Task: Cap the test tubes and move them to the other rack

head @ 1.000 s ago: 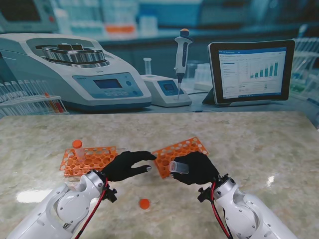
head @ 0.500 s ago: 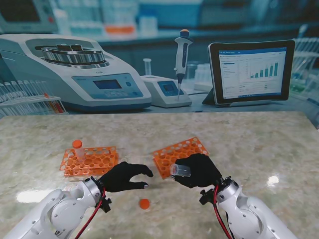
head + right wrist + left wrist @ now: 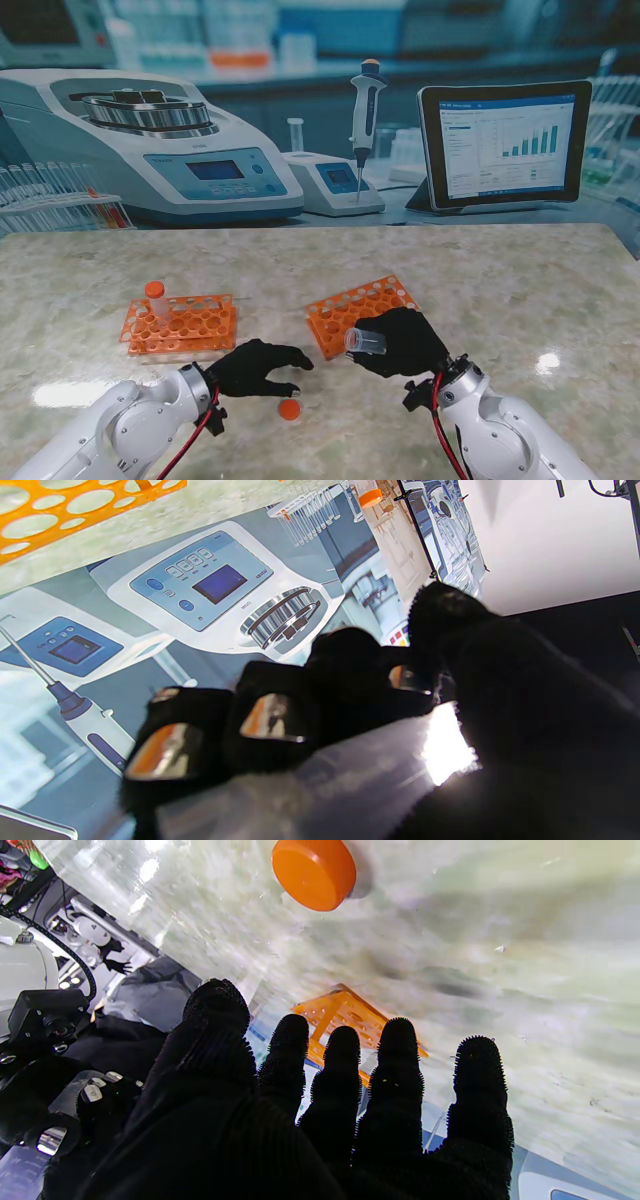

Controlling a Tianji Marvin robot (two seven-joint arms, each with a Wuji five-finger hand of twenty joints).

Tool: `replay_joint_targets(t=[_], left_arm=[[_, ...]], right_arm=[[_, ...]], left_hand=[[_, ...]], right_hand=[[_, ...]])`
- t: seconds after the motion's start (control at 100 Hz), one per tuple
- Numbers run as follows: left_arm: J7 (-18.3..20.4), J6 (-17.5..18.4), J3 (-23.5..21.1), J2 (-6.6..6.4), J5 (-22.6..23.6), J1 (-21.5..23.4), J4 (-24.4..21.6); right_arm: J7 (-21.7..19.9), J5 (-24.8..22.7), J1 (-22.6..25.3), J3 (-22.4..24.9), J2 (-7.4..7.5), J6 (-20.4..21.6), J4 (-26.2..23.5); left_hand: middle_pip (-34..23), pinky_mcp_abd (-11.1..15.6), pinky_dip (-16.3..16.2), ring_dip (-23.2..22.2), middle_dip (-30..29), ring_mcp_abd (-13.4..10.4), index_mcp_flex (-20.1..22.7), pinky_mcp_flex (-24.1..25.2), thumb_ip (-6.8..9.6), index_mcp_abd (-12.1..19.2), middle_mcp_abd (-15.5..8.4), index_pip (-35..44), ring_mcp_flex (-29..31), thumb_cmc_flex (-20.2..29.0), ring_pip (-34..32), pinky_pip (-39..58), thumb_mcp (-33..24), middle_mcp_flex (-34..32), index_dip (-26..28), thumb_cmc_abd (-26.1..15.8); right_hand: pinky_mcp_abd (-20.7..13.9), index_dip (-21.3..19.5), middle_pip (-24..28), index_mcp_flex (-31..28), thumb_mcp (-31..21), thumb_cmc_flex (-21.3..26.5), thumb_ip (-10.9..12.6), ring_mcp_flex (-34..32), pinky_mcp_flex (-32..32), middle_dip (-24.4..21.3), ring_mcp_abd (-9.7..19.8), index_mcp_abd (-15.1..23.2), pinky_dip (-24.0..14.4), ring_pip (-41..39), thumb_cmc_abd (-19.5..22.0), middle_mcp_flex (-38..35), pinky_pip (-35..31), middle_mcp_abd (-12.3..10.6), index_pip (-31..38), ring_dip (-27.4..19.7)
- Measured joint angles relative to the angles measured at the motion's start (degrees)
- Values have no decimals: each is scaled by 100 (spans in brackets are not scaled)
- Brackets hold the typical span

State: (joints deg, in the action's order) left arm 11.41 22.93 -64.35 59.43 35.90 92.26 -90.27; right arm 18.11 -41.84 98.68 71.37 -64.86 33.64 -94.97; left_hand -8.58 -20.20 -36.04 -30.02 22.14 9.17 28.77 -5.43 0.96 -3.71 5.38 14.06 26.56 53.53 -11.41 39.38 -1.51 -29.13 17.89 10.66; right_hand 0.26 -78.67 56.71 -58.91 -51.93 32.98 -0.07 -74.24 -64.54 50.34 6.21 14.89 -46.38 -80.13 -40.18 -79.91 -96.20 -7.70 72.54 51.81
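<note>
The right hand (image 3: 405, 342) grips an uncapped test tube (image 3: 365, 341) tilted leftward, mouth exposed for capping, while the left hand (image 3: 258, 368), fingers spread and empty, hovers beside the loose orange cap (image 3: 290, 409).

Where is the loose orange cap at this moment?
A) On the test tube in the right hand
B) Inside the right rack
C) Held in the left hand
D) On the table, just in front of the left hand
D: the orange cap lies on the table beside the fingers of the open left hand.
</note>
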Motion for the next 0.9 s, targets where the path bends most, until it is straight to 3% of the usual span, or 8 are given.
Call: replay_joint_targets(t=[0.5, 0.59, 0.9], left_arm=[[111, 134, 272, -59, 192, -129, 157], [193, 159, 292, -76, 250, -139, 154], [367, 289, 217, -142, 503, -16, -45]], right_arm=[[25, -51, 41, 63, 0, 7, -29], [31, -69, 45, 67, 1, 7, -30], [50, -101, 69, 90, 3, 16, -48]], left_hand=[[27, 50, 0, 4, -16, -19, 8, 125, 0, -1, -3, 0, -156, 1, 4, 0, -118, 217, -48, 368], [27, 303, -9, 4, -16, -61, 8, 324, 0, 1, -3, 0, -204, 1, 4, -23, -119, 218, -48, 369], [27, 278, -32, -60, -16, -79, 129, 240, 0, 114, -3, 21, -267, -8, 68, -88, -166, 218, -48, 428]], right_hand=[[0, -11, 0, 0, 13, 0, 0, 0, 0, 0, 0, -1, 0, 0, 0, 0, 0, 0, 1, 0], [0, -14, 0, 0, 17, 0, 0, 0, 0, 0, 0, -1, 0, 0, 0, 0, 0, 0, 1, 0], [0, -57, -41, -1, 63, 1, 0, 0, 0, 0, 0, -1, 0, -1, 0, 0, 0, 0, 1, 0]])
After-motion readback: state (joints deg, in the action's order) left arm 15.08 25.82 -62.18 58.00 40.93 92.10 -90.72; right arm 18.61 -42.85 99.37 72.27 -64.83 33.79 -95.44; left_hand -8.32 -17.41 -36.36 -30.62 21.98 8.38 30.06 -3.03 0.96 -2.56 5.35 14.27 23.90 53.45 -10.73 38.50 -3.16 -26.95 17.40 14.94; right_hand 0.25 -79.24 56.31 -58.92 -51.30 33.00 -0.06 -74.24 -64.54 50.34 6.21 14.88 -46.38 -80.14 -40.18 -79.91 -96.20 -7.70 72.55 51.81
